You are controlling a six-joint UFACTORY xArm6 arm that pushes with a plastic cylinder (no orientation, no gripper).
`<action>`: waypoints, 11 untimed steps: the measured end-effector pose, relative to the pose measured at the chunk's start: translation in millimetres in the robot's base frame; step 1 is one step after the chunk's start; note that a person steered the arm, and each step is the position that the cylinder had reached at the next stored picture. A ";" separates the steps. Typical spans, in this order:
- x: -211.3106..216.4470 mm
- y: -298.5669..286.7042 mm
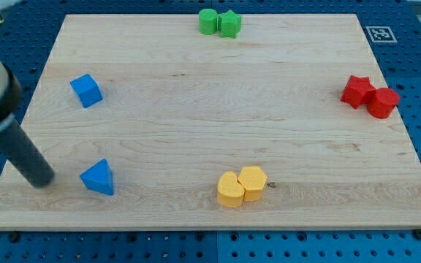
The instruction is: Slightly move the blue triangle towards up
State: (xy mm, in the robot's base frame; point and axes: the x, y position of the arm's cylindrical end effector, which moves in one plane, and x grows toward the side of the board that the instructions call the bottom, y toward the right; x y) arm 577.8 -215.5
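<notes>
The blue triangle (98, 177) lies on the wooden board (210, 109) near the view's bottom left. My tip (42, 180) rests on the board just to the left of the triangle, a small gap apart, at about the same height in the view. The dark rod rises from it toward the view's upper left. A blue cube (86, 90) sits above the triangle, near the board's left edge.
Two green blocks (218, 23) touch each other at the top edge. A red star (357, 91) and a red cylinder (382, 102) sit at the right edge. Two yellow blocks (241, 186) touch at the bottom middle.
</notes>
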 end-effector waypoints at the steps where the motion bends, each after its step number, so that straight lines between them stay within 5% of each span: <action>1: 20.3 71.3; 11: -24.8 43.4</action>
